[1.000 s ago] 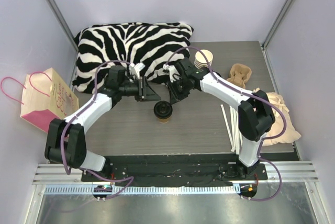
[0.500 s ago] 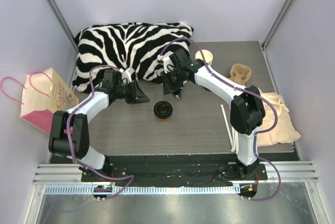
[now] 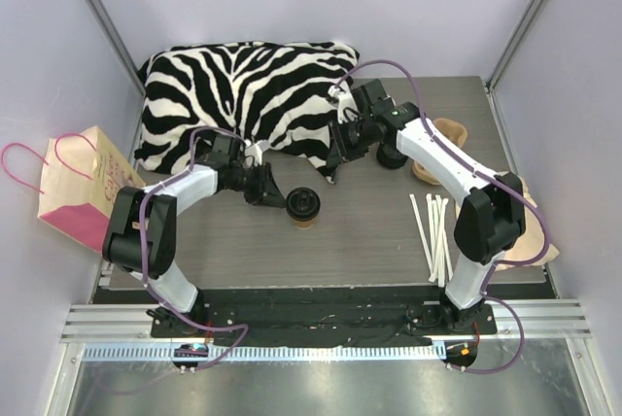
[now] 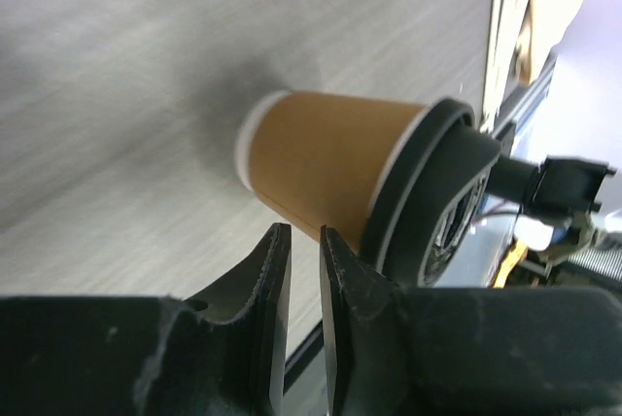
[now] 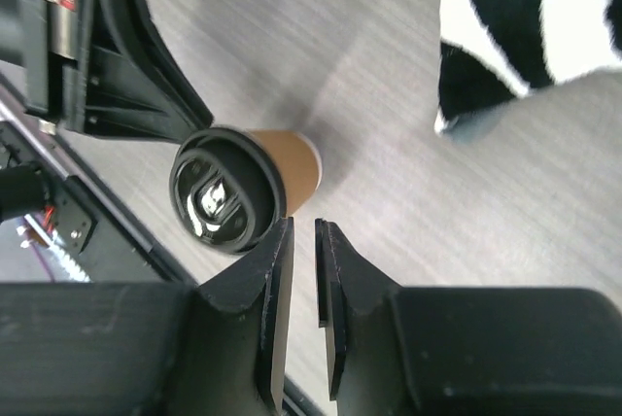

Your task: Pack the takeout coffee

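One change: left gripper (image 4: 303, 231) perhaps nearer coffee (image 4: 326, 168)

Left tool (image 3: 274, 194) has neared the takeout coffee (image 3: 303, 207); right tool (image 3: 335, 157) drew back.

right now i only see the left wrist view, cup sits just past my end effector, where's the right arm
Observer: The right end effector hovers beyond the takeout coffee, by the zebra pillow corner, not touching the cup.
Operator: where's the bag
Observer: The pink paper bag stands far left, beside the table edge.
Operator: anything else loose nearby
Observer: White straws lie on the table, right of the cup.
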`<action>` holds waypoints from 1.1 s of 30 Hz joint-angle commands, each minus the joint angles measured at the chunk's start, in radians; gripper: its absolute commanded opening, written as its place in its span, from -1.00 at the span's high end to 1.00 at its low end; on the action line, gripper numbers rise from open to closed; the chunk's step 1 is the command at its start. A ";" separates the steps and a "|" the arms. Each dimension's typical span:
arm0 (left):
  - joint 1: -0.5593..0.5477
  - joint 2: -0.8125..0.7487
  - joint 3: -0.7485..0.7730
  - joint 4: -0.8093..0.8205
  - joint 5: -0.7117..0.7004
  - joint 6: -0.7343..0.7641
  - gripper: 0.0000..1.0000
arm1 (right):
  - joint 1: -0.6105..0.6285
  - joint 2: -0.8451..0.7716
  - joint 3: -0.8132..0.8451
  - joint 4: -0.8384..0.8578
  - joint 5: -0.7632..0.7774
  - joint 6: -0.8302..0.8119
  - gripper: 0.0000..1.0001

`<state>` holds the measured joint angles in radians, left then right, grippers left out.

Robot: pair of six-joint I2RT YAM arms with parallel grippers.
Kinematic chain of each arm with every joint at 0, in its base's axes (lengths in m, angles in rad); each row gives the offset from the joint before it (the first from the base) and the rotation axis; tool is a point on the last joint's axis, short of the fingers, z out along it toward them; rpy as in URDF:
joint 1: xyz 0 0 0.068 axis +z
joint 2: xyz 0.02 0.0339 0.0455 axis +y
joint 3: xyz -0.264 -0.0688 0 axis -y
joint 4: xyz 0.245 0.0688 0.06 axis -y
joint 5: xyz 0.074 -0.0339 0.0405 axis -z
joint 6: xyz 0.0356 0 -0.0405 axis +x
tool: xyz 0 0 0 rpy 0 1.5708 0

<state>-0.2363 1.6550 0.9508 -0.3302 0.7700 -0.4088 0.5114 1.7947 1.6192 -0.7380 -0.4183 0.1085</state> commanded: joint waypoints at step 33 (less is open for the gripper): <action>-0.089 -0.287 -0.115 0.119 0.005 -0.113 0.42 | -0.077 -0.075 -0.245 -0.175 -0.266 -0.110 0.21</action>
<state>-0.3450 1.4521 0.8146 -0.1375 0.7803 -0.6235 0.4076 1.6962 1.3792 -0.9470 -0.6411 0.0013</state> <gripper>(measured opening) 0.287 0.415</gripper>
